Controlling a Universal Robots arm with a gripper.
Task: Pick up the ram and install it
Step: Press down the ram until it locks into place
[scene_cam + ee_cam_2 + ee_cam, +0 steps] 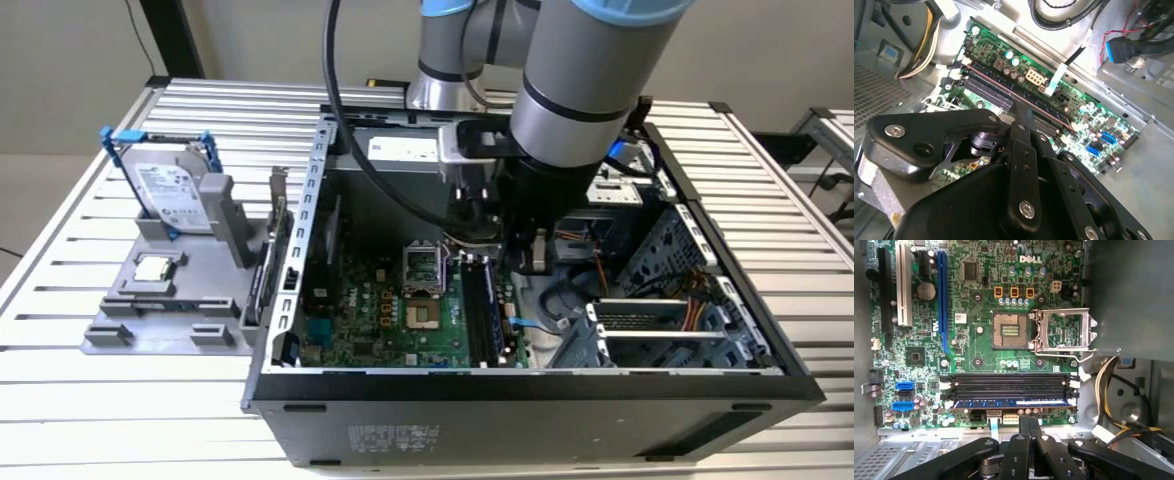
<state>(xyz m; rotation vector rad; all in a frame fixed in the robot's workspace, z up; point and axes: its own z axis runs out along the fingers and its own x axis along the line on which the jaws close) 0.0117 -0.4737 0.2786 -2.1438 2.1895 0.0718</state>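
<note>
Grey holder [167, 310] stands on the slatted worktop [80, 400] at the exterior view's left, carrying an upright hard drive [174, 195] in a blue frame and, lower down, a small square chip [155, 268]. Next to it, toward the exterior view's right, lies an open computer case [534, 390] with a green motherboard [387, 310] on its floor; the board's processor socket [1010, 331] is bare, its metal latch frame [1066, 330] swung open beside it. Four long black slots [1009, 381] run side by side near the board's edge, and the ram [1011, 402], a bluish stick, lies seated in the outermost one, between its white end clips. Bundled cables [627, 255] and a metal drive cage [667, 330] fill the case's far side. The arm [574, 90] reaches down into the case, and the hand [1029, 427] hovers just beside the ram, its fingers [1024, 117] drawn together into a narrow point with nothing between them. Beyond the worktop are a pale wall and floor.
</note>
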